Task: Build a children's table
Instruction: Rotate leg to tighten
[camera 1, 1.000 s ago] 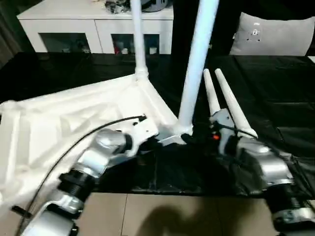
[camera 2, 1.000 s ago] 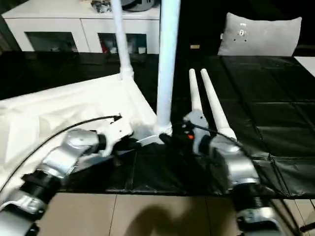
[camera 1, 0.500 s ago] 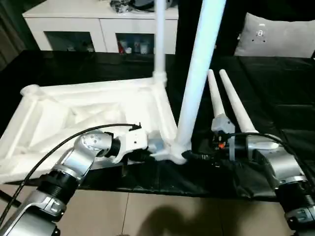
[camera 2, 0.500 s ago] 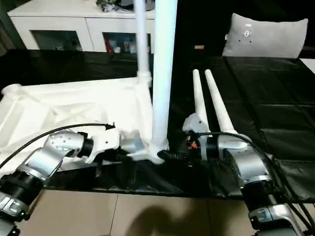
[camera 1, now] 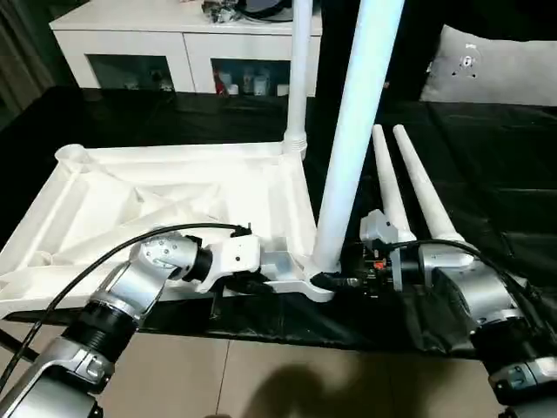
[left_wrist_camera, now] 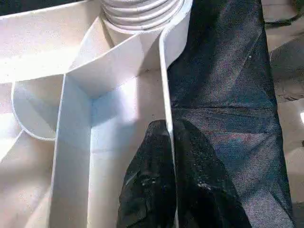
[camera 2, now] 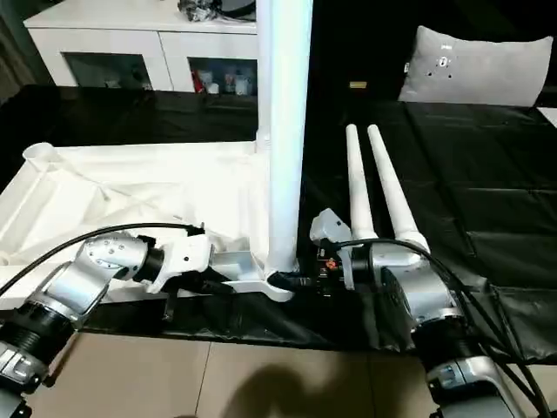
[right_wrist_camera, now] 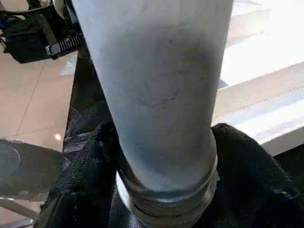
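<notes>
Lying upside down on a black sheet, the table top shows its ribbed underside, with two legs standing upright in the corner sockets on its right side: the far leg and the near leg. Two more loose legs lie side by side on the sheet just right of the top, their thin ends pointing away from the robot. The left gripper has its black fingers pinched together on the thin rim wall of the top, one finger on each side, near the socket that holds the near leg. The right gripper straddles the base of the near leg just above its ringed collar, a finger on each side; whether the fingers press the leg cannot be told. Behind the sheet stands a white cabinet with glass doors, and a grey cushion sits at the far right.
</notes>
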